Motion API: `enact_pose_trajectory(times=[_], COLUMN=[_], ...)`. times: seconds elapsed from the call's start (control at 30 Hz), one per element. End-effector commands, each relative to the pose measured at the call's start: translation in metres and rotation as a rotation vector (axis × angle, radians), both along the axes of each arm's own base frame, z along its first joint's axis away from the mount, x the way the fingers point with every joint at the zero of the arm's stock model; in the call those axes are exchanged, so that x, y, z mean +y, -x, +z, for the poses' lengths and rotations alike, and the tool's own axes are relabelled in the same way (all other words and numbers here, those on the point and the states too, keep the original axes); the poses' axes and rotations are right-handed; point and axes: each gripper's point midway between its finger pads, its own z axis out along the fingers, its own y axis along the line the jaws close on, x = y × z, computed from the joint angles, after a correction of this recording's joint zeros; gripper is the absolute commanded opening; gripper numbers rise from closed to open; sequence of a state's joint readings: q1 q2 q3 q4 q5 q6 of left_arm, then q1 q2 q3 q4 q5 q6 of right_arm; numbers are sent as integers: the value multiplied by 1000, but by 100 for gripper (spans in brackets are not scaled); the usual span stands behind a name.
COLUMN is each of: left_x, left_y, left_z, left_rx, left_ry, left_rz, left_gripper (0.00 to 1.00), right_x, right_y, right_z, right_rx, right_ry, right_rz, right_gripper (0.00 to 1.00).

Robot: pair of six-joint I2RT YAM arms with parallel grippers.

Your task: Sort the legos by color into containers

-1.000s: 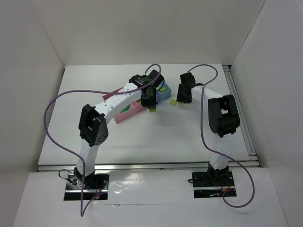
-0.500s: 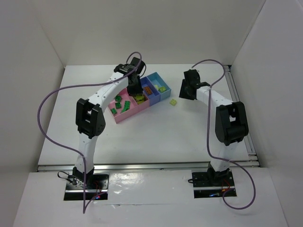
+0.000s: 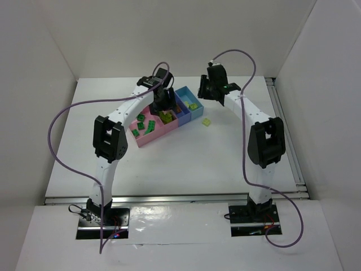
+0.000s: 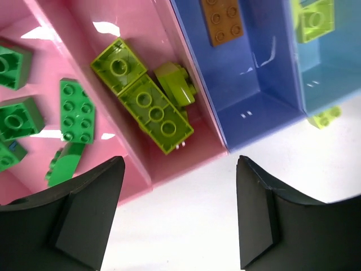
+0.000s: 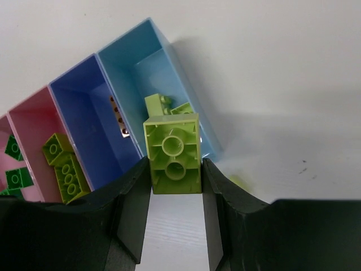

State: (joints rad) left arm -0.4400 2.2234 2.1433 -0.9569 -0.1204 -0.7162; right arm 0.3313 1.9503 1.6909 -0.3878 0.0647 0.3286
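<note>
My right pincer (image 5: pixel 175 192) grips a yellow-green brick (image 5: pixel 172 153); I centre it over the light blue bin (image 5: pixel 144 62) before releasing. Left pincer (image 4: pixel 177 214) gapes empty.

table (image 3: pixel 197 161): white | on it: containers (image 3: pixel 158 136); one loose yellow-green lego (image 3: pixel 206 122)
</note>
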Motion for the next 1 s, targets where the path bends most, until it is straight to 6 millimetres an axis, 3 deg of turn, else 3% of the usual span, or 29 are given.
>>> enact_pose_trajectory(times=[0.0, 0.07, 0.1, 0.4, 0.47, 0.53, 0.57, 0.63, 0.67, 0.73, 0.77, 0.8, 0.83, 0.87, 0.93, 0.97], left_x=[11, 22, 24, 101, 108, 117, 117, 120, 120, 122, 123, 123, 124, 126, 131, 131], left_y=[0, 4, 7, 9, 12, 14, 14, 16, 16, 18, 20, 22, 24, 26, 29, 30], left_z=[57, 67, 69, 87, 87, 92, 89, 89, 89, 91, 92, 97, 93, 92, 92, 94], left_rx=[-116, -127, -129, -148, -143, -150, -147, -143, -143, -142, -143, -155, -144, -143, -142, -152], left_ry=[40, 40, 41, 42, 47, 56, 55, 63, 63, 71, 72, 71, 67, 59, 52, 55], left_rz=[2, 31, 31, 189, 202, 218, 218, 221, 221, 225, 225, 217, 217, 222, 223, 223], left_gripper=[82, 82, 82, 81, 81, 81, 81, 81, 81, 81, 81, 81, 81, 81, 81, 81], right_x=[15, 25, 27, 58, 66, 68, 75, 68, 64, 50, 44, 36, 20, 3, -13, -26], right_y=[-6, -13, -14, -23, -26, -31, -32, -35, -36, -33, -28, -18, -15, 1, 16, 24], right_z=[-11, -5, -15, -30, -35, -40, -28, -26, -14, -11, 15, 3, 5, 4, 1, 8], right_rx=[14, -3, 19, 29, 37, 48, 27, 20, -4, -33, -84, -70, -83, -74, -68, -75], right_ry=[15, 3, 5, 11, 16, 20, 13, 40, 46, 71, 53, 62, 81, 92, 86, 83], right_rz=[41, 57, 65, 130, 152, 152, 163, 127, 108, 47, 19, -7, -62, -83, -118, -137], right_gripper=[26, 26, 26, 28, 37, 55, 68, 73, 73, 72, 70, 67, 64, 57, 56, 56])
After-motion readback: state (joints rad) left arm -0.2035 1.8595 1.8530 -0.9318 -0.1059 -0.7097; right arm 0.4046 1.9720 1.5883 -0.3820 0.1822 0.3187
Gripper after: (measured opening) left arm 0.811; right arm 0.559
